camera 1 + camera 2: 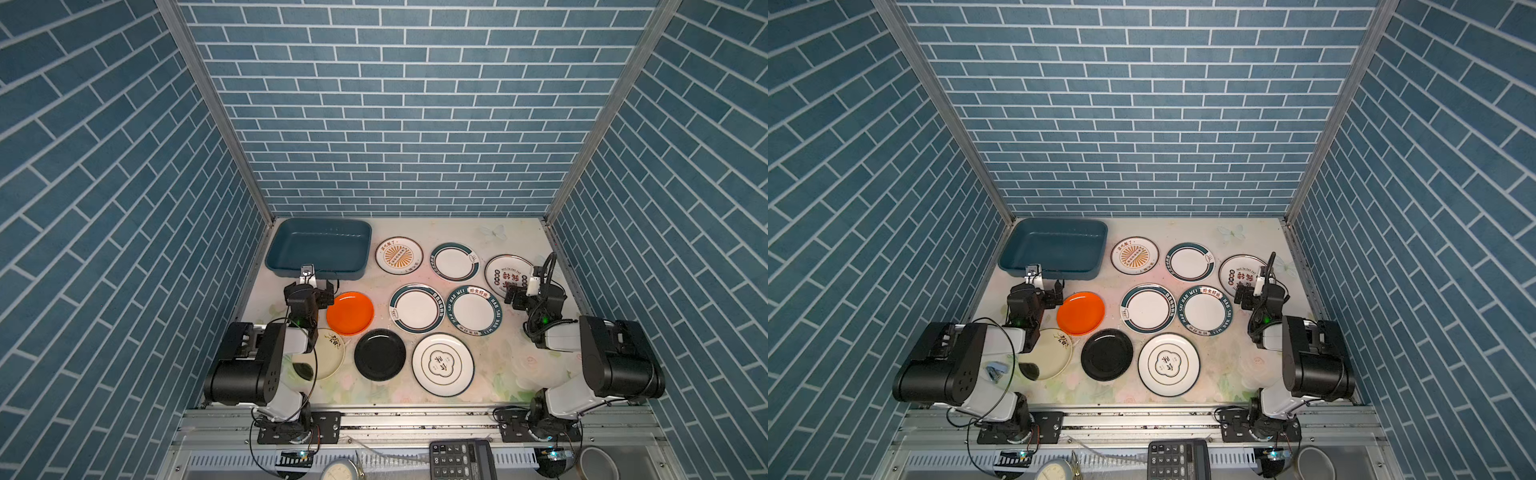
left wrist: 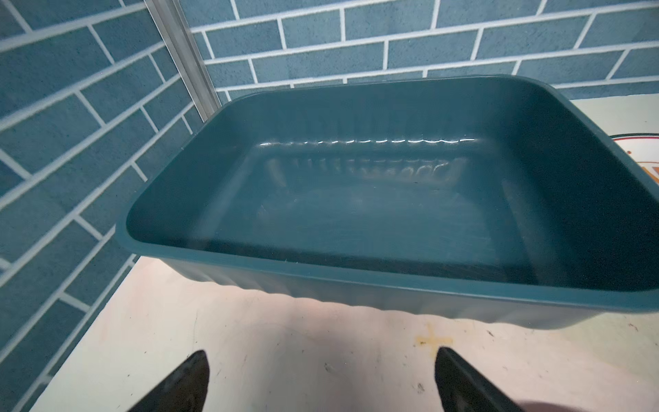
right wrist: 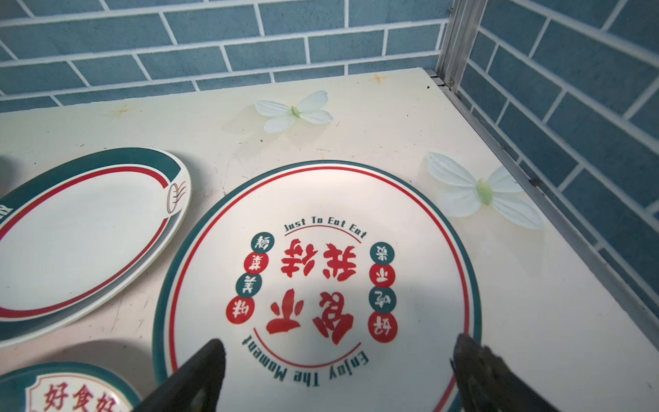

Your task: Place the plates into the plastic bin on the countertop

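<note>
The dark teal plastic bin (image 1: 320,249) (image 2: 374,221) stands empty at the countertop's (image 1: 515,365) back left. Several plates lie flat to its right and in front: orange (image 1: 350,313), black (image 1: 380,354), cream with a sprig (image 1: 332,357), sunburst (image 1: 399,255), teal-rimmed (image 1: 454,262), and one with red lettering (image 1: 500,272) (image 3: 321,271). My left gripper (image 1: 311,283) (image 2: 321,371) is open above bare countertop just before the bin's near wall. My right gripper (image 1: 524,291) (image 3: 337,356) hangs open over the near edge of the red-lettered plate, holding nothing.
Blue brick walls close in the back and both sides. A grey metal rail (image 1: 415,419) runs along the front edge; below it sit a calculator (image 1: 461,459), a white dial-faced disc (image 1: 340,471) and a metal bowl (image 1: 598,463).
</note>
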`<control>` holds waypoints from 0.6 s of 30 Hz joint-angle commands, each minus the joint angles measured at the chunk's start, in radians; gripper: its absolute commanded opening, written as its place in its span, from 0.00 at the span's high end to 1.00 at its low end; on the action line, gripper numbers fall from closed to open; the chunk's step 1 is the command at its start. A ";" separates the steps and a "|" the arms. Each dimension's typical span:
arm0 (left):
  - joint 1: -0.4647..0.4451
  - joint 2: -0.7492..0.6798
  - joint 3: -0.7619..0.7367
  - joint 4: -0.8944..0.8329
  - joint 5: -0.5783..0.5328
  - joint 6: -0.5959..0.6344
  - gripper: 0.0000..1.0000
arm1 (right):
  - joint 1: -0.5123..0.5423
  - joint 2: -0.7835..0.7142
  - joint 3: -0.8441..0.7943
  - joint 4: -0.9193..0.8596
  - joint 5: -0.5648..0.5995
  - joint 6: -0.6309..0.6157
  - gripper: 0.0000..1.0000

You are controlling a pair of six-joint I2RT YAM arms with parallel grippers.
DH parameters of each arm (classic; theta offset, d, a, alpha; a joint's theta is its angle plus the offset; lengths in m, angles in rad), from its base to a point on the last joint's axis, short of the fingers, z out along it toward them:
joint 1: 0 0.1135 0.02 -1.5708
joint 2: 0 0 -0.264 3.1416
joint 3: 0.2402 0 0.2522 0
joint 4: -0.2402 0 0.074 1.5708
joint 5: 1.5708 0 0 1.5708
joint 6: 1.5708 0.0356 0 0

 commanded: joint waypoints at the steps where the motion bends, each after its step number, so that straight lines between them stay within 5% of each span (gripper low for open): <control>1: -0.003 -0.003 0.018 -0.006 0.005 0.008 0.00 | -0.001 -0.005 0.020 0.011 -0.005 -0.030 0.01; 18: -0.003 -0.003 0.017 -0.006 0.006 0.007 0.00 | -0.001 -0.005 0.021 0.008 -0.010 -0.027 0.01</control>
